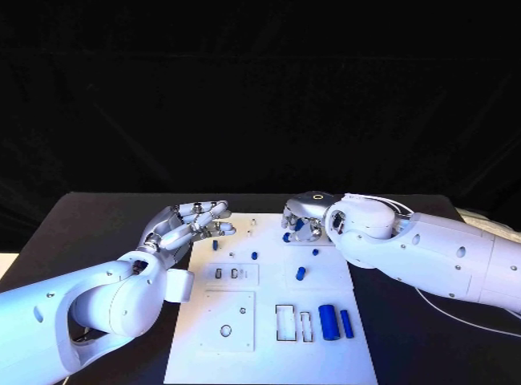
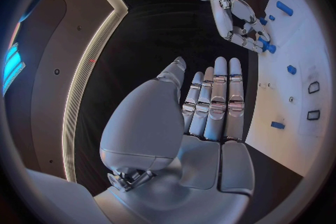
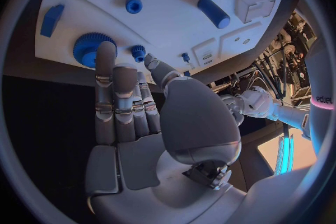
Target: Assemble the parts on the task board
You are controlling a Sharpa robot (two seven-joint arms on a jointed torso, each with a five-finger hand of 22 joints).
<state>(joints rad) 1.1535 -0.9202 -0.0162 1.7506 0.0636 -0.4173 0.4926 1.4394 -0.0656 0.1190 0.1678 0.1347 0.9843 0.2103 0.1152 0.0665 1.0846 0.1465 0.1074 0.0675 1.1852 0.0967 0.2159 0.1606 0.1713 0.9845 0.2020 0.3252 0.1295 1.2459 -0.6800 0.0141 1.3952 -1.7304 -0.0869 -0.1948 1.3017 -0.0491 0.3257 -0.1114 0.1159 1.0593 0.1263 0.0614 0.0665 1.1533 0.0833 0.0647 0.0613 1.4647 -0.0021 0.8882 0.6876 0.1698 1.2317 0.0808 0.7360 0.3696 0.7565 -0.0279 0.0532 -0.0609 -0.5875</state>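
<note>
Board: the white task board (image 1: 272, 353) lies in the lower middle of the head view on the black surface (image 1: 87, 224), running from the two hands down to the bottom edge.
Left hand: the left hand (image 1: 189, 224) sits left of centre in the head view, at the board's upper left corner; in the left wrist view its fingers (image 2: 218, 101) lie straight and close together, the thumb held off to one side, and it holds nothing.
Right hand: the right hand (image 1: 304, 220) is just right of centre in the head view, over the board's far edge; in the right wrist view its fingers (image 3: 115, 95) are stretched out side by side, with one fingertip in front of the blue gear (image 3: 85, 49), but I cannot tell whether it touches. Nothing is gripped.
Parts near the right hand: a small blue toothed part (image 3: 138, 52) and a blue ring-shaped part (image 3: 134, 4) stand on the board close by.
Parts lower on the board: a thick blue cylinder (image 1: 329, 322) and a thinner blue bar (image 1: 346, 323) lie side by side at the lower right of centre in the head view, beside two outlined slots (image 1: 295, 322).
Mid-board: a short blue peg (image 1: 301, 273) rests near the centre, well apart from both hands.
</note>
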